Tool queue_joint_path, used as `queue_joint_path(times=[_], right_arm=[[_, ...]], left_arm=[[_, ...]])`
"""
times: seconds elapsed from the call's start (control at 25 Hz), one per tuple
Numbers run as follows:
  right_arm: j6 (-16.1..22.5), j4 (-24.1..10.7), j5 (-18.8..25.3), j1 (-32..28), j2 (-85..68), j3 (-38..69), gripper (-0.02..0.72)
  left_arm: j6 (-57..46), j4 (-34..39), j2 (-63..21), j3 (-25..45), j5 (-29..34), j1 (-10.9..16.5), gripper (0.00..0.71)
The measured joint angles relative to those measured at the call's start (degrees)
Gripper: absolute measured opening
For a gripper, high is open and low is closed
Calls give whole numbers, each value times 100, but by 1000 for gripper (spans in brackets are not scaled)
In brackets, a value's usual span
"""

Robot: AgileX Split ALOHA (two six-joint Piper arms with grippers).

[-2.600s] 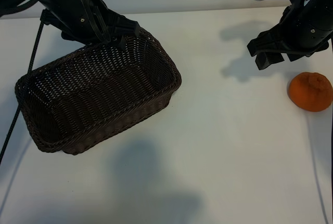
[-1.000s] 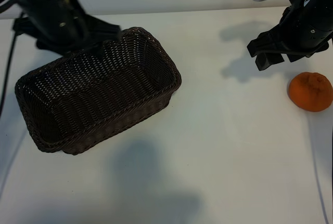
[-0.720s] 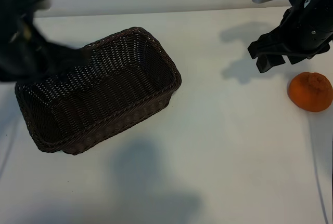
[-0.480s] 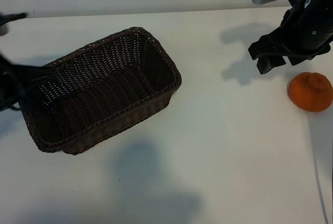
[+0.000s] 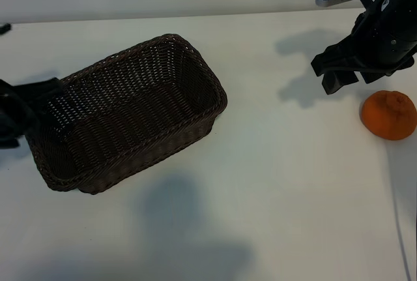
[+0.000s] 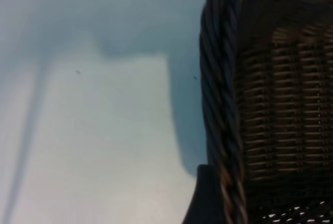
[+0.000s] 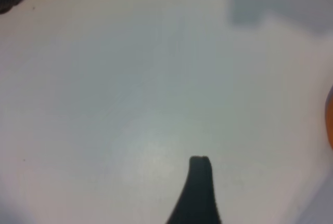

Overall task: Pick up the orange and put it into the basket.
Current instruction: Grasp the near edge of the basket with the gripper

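white table [image 5: 273, 183], orange [image 5: 389, 115] just beside open right gripper [image 5: 345, 69]

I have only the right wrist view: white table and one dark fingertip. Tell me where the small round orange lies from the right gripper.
Observer: In the exterior view the small, round, bumpy-skinned orange lies on the white table, right of the right gripper and nearer the camera, apart from it.
Operator: Report that gripper's fingers.
Observer: They are open, with nothing between them.
Operator: Now locate the basket.
Observer: The rectangular dark brown woven wicker basket sits at the table's left, empty, with the left gripper at its left end.
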Motion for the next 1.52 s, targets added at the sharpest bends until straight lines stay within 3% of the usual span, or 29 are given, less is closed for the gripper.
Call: queue_joint_path(times=[0.52, 0.92, 1.52], right_arm=[[-5, 0, 5, 0, 0, 0, 595], [-31, 0, 5, 0, 0, 0, 595], [-66, 0, -1, 0, 0, 0, 595]], left_arm=[[-10, -39, 667, 7, -81, 0, 588], [-46, -16, 1399, 7, -492, 0, 588], [16, -16, 1636, 7, -747, 0, 588]])
